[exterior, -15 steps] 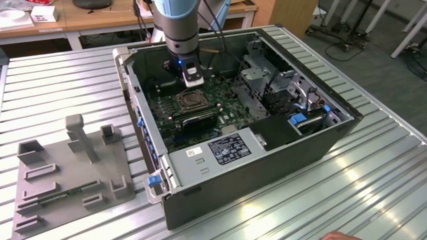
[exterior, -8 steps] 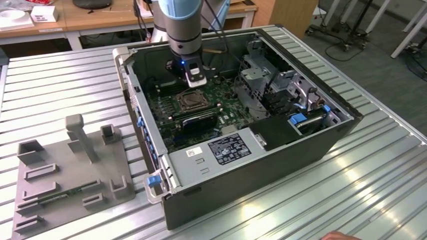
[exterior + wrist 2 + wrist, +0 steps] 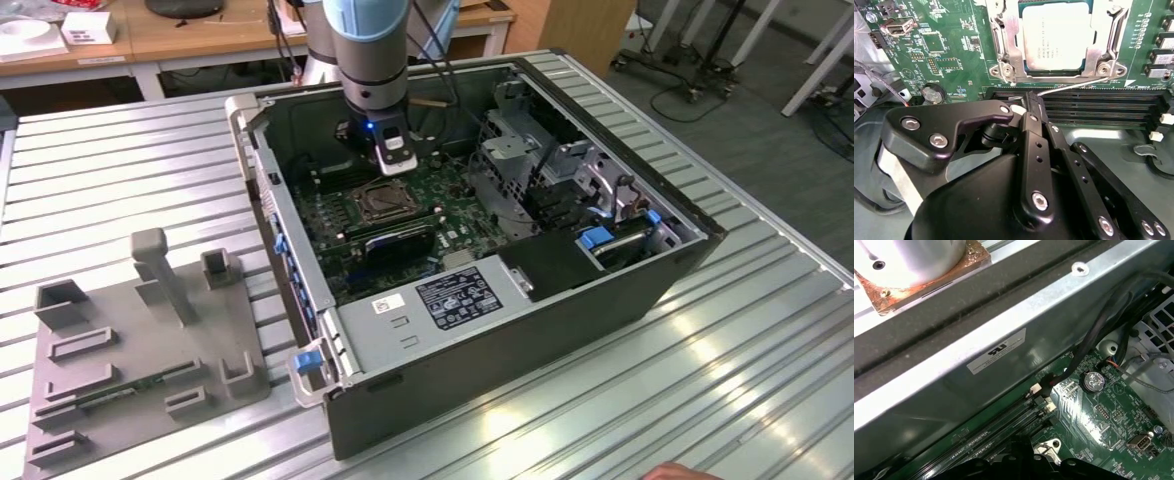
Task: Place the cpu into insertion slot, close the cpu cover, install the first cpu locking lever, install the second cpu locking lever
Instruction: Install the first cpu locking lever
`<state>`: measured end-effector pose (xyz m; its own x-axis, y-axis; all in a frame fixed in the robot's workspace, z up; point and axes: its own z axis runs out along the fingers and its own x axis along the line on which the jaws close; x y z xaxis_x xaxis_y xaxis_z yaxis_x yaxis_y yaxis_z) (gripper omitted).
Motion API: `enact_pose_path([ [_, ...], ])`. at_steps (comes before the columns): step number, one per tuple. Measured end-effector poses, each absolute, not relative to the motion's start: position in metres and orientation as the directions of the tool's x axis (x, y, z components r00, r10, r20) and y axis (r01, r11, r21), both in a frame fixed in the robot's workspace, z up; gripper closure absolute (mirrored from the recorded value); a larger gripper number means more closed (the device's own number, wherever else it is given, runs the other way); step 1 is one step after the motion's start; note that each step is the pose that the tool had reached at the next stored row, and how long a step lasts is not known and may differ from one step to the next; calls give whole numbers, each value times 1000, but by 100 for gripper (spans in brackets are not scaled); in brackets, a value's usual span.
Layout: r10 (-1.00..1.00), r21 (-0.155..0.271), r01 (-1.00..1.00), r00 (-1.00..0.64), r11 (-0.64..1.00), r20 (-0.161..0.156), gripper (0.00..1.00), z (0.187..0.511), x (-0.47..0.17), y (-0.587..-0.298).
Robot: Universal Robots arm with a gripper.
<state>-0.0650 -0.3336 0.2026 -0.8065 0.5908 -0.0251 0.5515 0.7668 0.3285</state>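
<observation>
Inside open computer case [image 3: 534,330], tool [image 3: 1033,102] has its fingers drawn together, pinching the free end of a locking lever [image 3: 1074,85]. The cpu [image 3: 1055,35] sits in insertion slot [image 3: 379,203], mid-motherboard [image 3: 949,55]; cpu cover [image 3: 1006,55] down over its edges. Lever lies along the memory slots [image 3: 1094,107].

Looks like a robotics lab or test workshop, no question. Ribbed metal table [image 3: 120,160] holding an opened computer case [image 3: 534,330] and a grey moulded fixture plate [image 3: 147,370], robot arm [image 3: 367,60] down inside the case, wooden desks [image 3: 200,38] along the back, wheeled stands [image 3: 687,70] parked on a grey floor [image 3: 747,130].
</observation>
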Motion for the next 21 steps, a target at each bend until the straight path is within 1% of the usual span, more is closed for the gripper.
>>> enact_pose_path([
  [21, 591, 329, 551, -806, 767, -25, 89, 206, -65, -333],
])
